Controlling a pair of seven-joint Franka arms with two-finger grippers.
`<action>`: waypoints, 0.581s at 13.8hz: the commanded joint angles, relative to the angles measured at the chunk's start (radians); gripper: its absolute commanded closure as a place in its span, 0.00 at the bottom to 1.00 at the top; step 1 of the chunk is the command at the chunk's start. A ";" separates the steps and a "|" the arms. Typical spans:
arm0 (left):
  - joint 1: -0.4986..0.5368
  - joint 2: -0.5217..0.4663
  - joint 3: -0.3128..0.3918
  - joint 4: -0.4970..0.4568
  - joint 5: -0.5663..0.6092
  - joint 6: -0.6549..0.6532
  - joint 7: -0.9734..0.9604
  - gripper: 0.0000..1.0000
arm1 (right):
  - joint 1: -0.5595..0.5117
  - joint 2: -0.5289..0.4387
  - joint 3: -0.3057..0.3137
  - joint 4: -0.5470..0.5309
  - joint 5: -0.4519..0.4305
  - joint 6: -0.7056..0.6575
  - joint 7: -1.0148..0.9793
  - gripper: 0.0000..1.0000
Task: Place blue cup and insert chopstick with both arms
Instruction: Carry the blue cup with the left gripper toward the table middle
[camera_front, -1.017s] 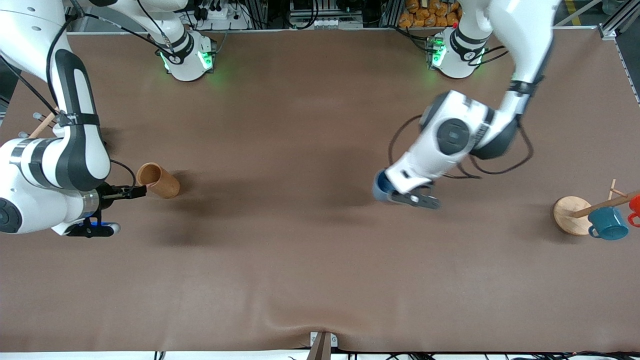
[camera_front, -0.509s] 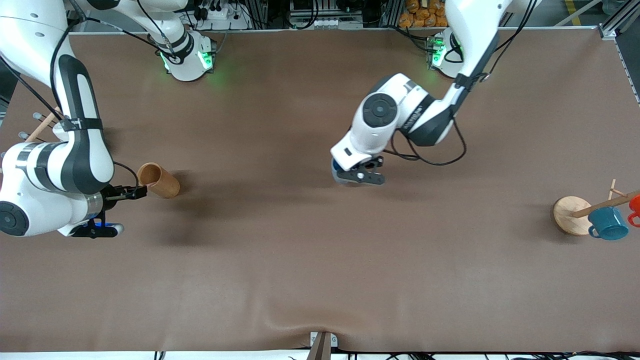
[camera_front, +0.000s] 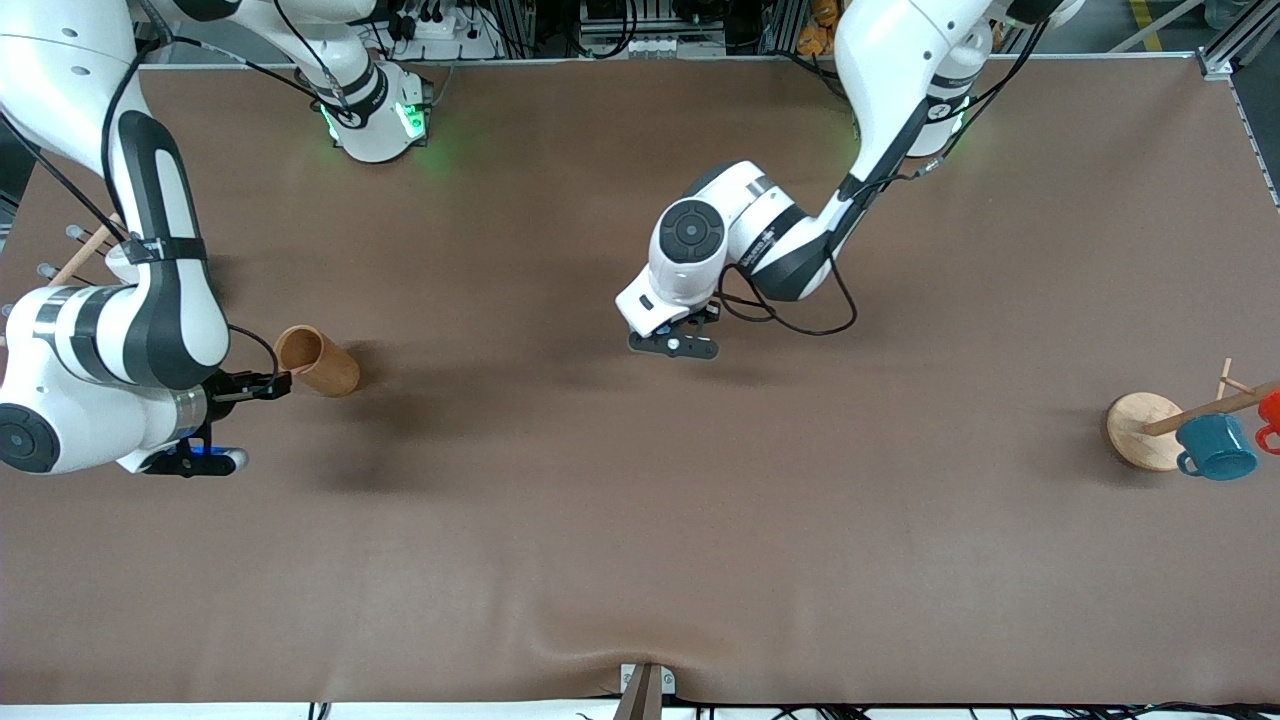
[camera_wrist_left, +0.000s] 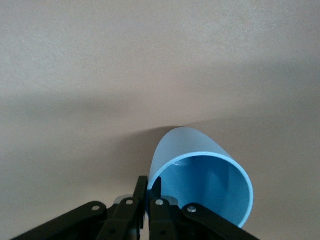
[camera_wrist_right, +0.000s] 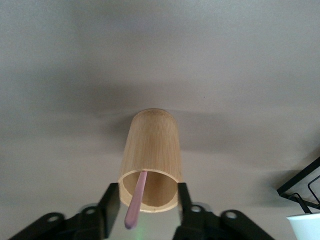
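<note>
My left gripper (camera_front: 672, 345) hangs over the middle of the table. It is shut on the rim of the light-blue cup (camera_wrist_left: 200, 185), with one finger inside and one outside. In the front view the cup is almost wholly hidden under the hand. My right gripper (camera_front: 270, 383) is at the mouth of a brown cylindrical cup (camera_front: 318, 361) toward the right arm's end. In the right wrist view its fingers (camera_wrist_right: 111, 205) stand apart on either side of the brown cup (camera_wrist_right: 150, 155). The pale pink chopstick (camera_wrist_right: 135, 200) leans out of that cup between them, touching neither finger.
A wooden rack with a round base (camera_front: 1140, 428) stands at the left arm's end, carrying a teal mug (camera_front: 1215, 447) and a red mug (camera_front: 1270, 410). A thick wooden rod shows at the right arm's end, partly hidden by the right arm.
My left arm has carried the blue cup from nearer the left arm's end to the middle of the table and a little toward the bases. The right arm has barely moved.
</note>
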 joint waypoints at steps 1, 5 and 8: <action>-0.009 0.006 0.012 0.035 0.027 -0.013 -0.061 0.01 | -0.004 0.015 0.003 0.026 0.017 -0.010 0.015 0.81; 0.008 -0.026 0.023 0.087 0.024 -0.072 -0.074 0.00 | -0.009 0.014 0.003 0.028 0.019 -0.011 0.015 1.00; 0.096 -0.113 0.043 0.124 0.025 -0.175 -0.066 0.00 | -0.012 0.011 0.004 0.029 0.019 -0.014 0.004 1.00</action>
